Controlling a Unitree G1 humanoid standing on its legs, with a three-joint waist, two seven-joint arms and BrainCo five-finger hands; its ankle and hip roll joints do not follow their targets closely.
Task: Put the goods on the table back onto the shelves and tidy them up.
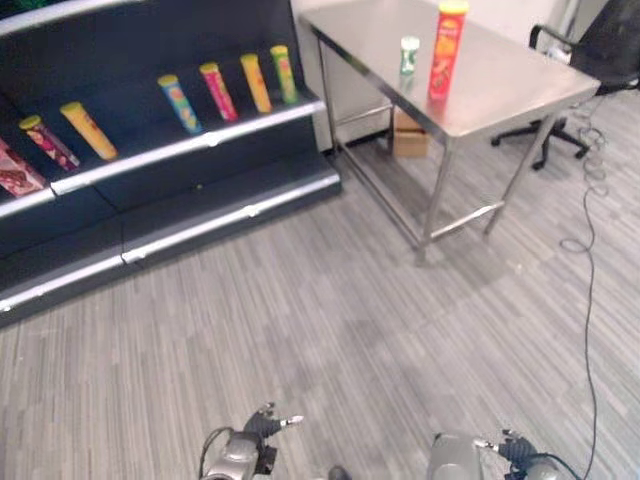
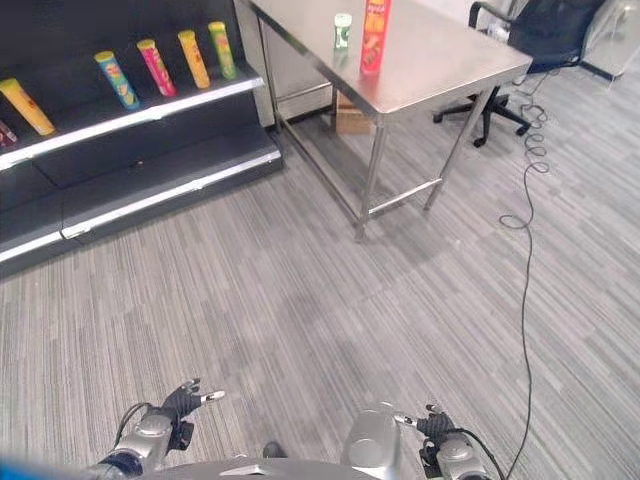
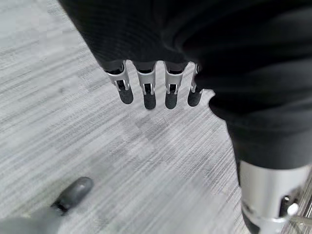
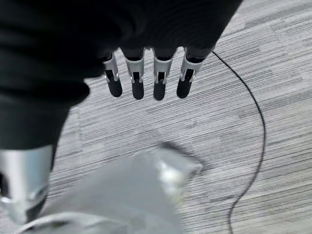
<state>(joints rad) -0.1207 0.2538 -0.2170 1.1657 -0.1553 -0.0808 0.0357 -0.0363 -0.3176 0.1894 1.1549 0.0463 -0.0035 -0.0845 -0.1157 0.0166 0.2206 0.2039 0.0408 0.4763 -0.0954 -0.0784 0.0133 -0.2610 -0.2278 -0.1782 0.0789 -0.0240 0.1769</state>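
A tall red tube [image 1: 447,52] stands upright on the steel table [image 1: 520,90] at the far right, and a small green-and-white can [image 1: 409,55] stands just left of it. On the dark shelf [image 1: 200,140] at the far left stand several tubes, among them a yellow tube [image 1: 88,130], a blue tube [image 1: 180,103], a pink tube [image 1: 218,91] and a green tube [image 1: 284,73]. My left hand [image 3: 146,90] hangs over the floor with straight fingers and holds nothing. My right hand [image 4: 138,83] hangs the same way, far from the table.
A black office chair [image 1: 600,50] stands behind the table's far right corner. A cardboard box [image 1: 408,135] sits on the floor under the table. Grey striped floor [image 1: 330,330] stretches between me, the shelf and the table. The lower shelf board [image 1: 240,195] is bare.
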